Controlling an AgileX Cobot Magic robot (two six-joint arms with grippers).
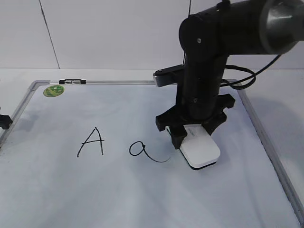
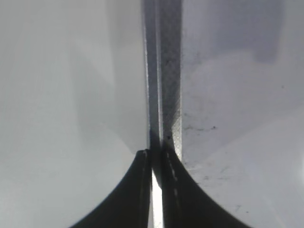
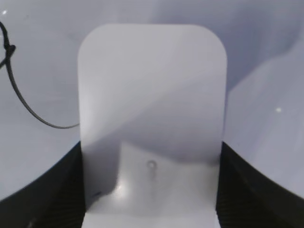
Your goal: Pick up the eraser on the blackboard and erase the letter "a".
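Note:
The white eraser (image 1: pixel 201 149) lies flat on the blackboard (image 1: pixel 142 199), a white board with a silver frame. My right gripper (image 1: pixel 194 132) is shut on the eraser, one jaw on each long side; in the right wrist view the eraser (image 3: pixel 151 104) fills the space between the jaws (image 3: pixel 151 190). The letter "a" (image 1: pixel 138 149) is just left of the eraser, its curved tail ending beside it; part of the tail shows in the right wrist view (image 3: pixel 28 111). My left gripper (image 2: pixel 156 164) is shut and empty over the board's left frame edge (image 2: pixel 164 71).
A capital "A" (image 1: pixel 92 141) is drawn left of the small "a". A round green sticker (image 1: pixel 53 90) and a marker (image 1: pixel 72 81) sit at the board's far left corner. The left gripper's tip (image 1: pixel 4 121) shows at the left edge.

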